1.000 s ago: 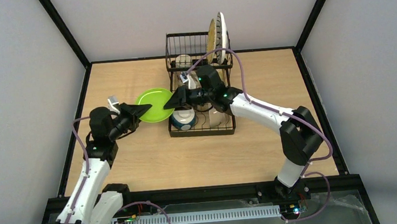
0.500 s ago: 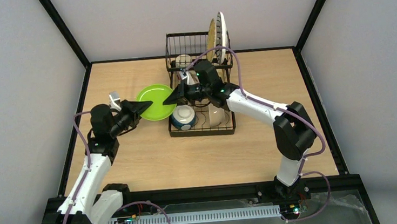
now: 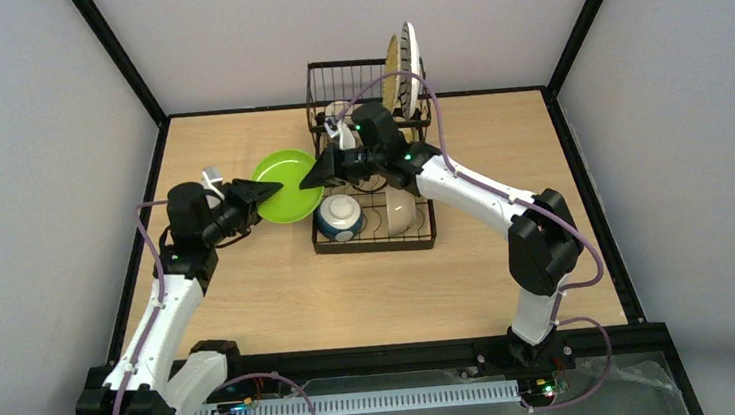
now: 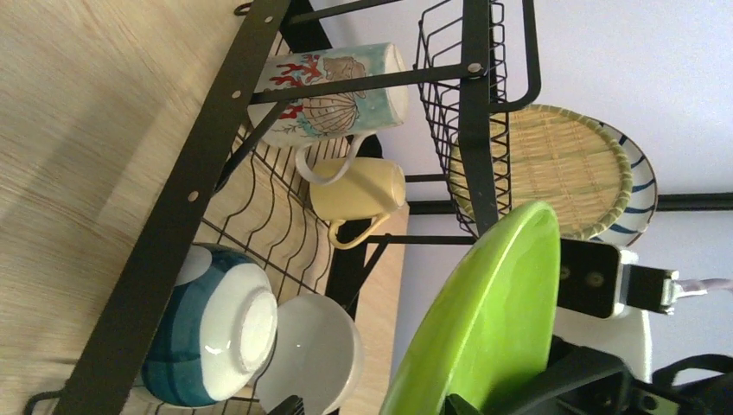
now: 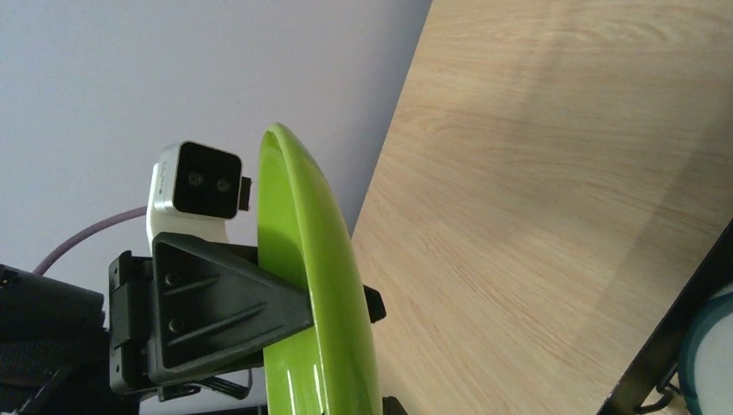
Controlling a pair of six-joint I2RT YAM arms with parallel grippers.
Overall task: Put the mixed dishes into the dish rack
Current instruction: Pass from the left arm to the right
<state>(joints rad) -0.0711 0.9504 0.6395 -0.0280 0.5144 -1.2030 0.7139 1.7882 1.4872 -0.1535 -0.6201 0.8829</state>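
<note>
The green plate (image 3: 286, 184) hangs tilted above the table, just left of the black wire dish rack (image 3: 377, 229). My right gripper (image 3: 313, 177) is shut on its right rim; in the right wrist view the plate (image 5: 320, 285) stands edge-on. My left gripper (image 3: 260, 192) is open, its jaws standing on either side of the plate's left rim (image 4: 484, 328). In the rack's lower level lie a blue-outside bowl (image 4: 207, 320), a cream bowl (image 4: 315, 354), a yellow mug (image 4: 359, 190) and a seashell-print mug (image 4: 333, 91).
A woven yellow plate (image 4: 544, 169) and a white striped plate (image 4: 641, 186) stand upright at the rack's far right, in the raised upper basket (image 3: 348, 89). Bare wooden table (image 3: 249, 278) lies left and in front of the rack. Black frame posts edge the table.
The right gripper shut on the plate's right rim, then the left gripper opened and let go. Plate and both grippers have drifted slightly away from the near edge.
</note>
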